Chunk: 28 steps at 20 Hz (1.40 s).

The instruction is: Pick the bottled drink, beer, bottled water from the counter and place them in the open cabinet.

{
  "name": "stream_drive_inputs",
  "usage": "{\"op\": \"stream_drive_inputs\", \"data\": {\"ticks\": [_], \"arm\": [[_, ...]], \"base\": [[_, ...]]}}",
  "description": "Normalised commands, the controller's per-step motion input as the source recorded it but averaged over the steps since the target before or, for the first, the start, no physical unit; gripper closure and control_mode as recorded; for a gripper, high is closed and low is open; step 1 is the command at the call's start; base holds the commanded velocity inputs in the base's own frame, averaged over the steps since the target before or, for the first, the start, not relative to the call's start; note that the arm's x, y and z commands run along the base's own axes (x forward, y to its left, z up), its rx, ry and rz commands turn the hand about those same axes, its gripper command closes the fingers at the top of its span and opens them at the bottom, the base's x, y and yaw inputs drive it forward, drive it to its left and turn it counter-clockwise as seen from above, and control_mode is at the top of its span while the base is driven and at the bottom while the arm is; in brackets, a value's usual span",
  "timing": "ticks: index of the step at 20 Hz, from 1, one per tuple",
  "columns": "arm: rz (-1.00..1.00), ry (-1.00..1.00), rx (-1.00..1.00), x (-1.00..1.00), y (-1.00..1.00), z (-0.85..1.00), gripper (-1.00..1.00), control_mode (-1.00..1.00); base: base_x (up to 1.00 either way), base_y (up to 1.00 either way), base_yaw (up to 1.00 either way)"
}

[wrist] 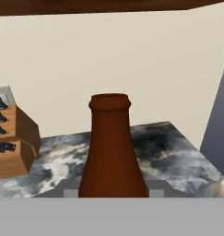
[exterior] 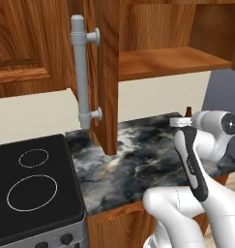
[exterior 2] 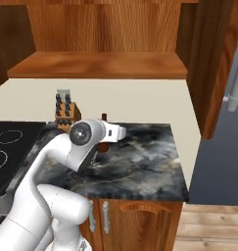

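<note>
Between the tips of the gripper, in the hand view, the bottled drink was seen very close, with a pale grey piece showing at each side of its lower body. Whether the tips were pressed against the glass or merely set beside it could not be told. The bottle was stood upright on the counter, its long axis vertical and its open mouth pointed up toward the underside of the open cabinet. No label was seen on the side turned to the hand. In the right base view the bottle was placed near the middle of the slab, partly hidden by the white wrist. Bare marbled stone was left in front of it and to its right, as far as the slab's right edge, where a grey upright surface was met. A knife block was set just to the left, near the bottle but apart from it. Above, the cabinet shelf was shown bare and flat, with pale wall between it and the counter. The cabinet door was swung out over the slab, with its long grey bar handle upright. One bottle, one knife block and two burner rings on the black stovetop could be counted.
</note>
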Motion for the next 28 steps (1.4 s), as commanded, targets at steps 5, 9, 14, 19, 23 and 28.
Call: {"op": "stream_drive_inputs", "data": {"ticks": [5,9,14,19,23,28], "arm": [[0.0,0.0,0.0,0.0,0.0,0.0,1.0,1.0],[0.0,0.0,0.0,0.0,0.0,0.0,1.0,1.0],[0.0,0.0,0.0,0.0,0.0,0.0,1.0,1.0],[0.0,0.0,0.0,0.0,0.0,0.0,1.0,1.0],[0.0,0.0,0.0,0.24,0.0,0.0,1.0,-1.0],[0.02,-0.27,0.0,0.03,0.01,0.4,1.0,-1.0]], "base": [[0.44,0.03,0.03],[0.18,0.0,0.23],[0.08,0.0,0.3],[0.02,0.0,0.14],[0.07,0.02,0.0],[0.0,0.0,0.0]]}}
